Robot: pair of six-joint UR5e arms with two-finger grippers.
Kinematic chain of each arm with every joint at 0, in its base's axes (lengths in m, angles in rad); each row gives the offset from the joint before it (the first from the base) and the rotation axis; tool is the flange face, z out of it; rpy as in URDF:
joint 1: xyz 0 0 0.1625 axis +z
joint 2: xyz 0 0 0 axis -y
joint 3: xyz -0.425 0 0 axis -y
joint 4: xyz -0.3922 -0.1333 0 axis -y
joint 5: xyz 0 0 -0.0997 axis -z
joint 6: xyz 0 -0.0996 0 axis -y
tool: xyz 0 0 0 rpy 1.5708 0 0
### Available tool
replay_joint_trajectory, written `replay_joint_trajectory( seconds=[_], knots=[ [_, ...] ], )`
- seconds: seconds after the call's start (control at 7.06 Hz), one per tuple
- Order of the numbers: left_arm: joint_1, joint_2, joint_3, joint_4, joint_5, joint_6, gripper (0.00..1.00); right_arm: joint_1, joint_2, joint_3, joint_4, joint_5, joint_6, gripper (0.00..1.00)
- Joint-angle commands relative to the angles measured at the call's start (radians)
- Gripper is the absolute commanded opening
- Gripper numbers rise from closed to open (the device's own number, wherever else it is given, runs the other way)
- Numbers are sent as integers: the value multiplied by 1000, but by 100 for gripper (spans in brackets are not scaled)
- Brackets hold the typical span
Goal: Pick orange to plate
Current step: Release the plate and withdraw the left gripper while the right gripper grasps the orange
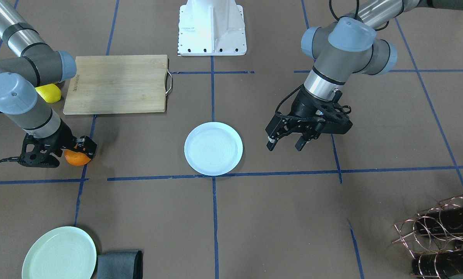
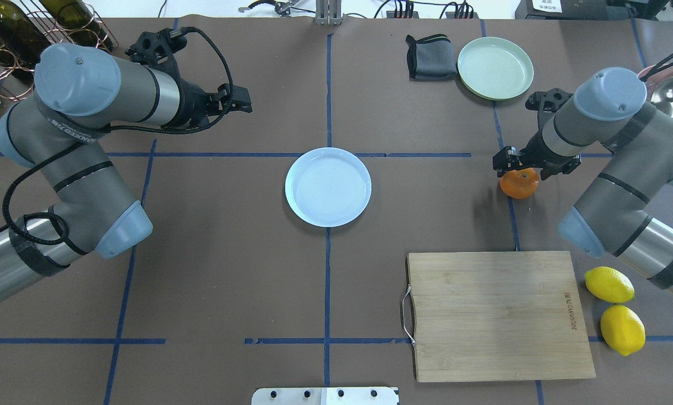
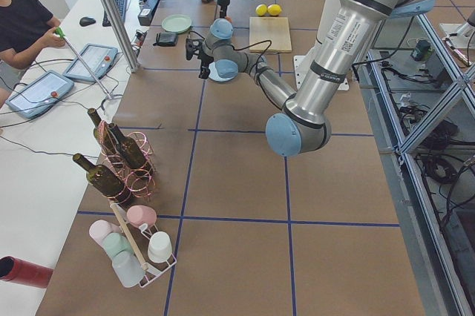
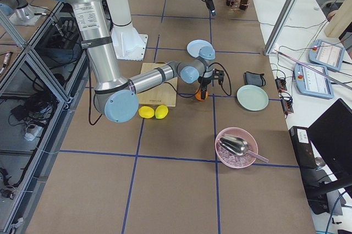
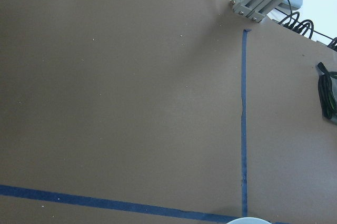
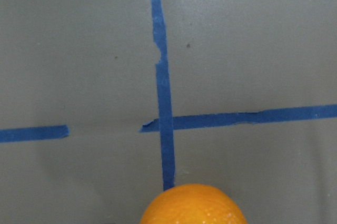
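Observation:
The orange [image 2: 519, 184] is right of the pale bluish-white plate [image 2: 328, 187], which has nothing on it. My right gripper [image 2: 522, 169] points down with a finger on each side of the fruit and is open. I cannot tell whether the fruit touches the brown table. The top of the orange [image 6: 193, 205] fills the bottom middle of the right wrist view, over a blue tape cross. In the front view the orange [image 1: 76, 158] shows under the right gripper [image 1: 74, 152]. My left gripper [image 1: 285, 146] hangs open and holds nothing, off the plate's [image 1: 213, 148] other side.
A wooden cutting board [image 2: 499, 315] lies near the robot's right, with two lemons [image 2: 609, 284] beside it. A mint-green plate [image 2: 495, 67] and grey cloth [image 2: 429, 56] lie at the far right. A bottle rack [image 2: 10, 34] stands far left. A pink bowl [image 4: 236, 147] holds a ladle.

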State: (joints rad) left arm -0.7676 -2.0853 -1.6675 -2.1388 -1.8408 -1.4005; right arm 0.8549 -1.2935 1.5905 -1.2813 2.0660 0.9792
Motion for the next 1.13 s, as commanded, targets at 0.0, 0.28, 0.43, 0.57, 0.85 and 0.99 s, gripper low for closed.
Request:
replay_joint_trajectory(
  seconds=[0.0,0.28,0.43,0.57,0.85,0.99],
  knots=[
    [-2,1,0,0,0,2,100,-8,-1,-9,0,3,0,100],
    [-7,1,3,-1,-2,2,100,-8,-1,-7,2,8,1,99],
    [-7,1,3,-1,-2,0,100,-8,-1,-3,3,9,6,61],
    [-7,1,5,-1,-2,2,100,-8,0,-1,3,12,-2,14],
    [-35,2,0,0,-6,93,100,-5,2,69,-10,16,1,0],
    [-47,8,-5,-6,-5,189,100,12,9,110,-13,57,13,0]
  ],
)
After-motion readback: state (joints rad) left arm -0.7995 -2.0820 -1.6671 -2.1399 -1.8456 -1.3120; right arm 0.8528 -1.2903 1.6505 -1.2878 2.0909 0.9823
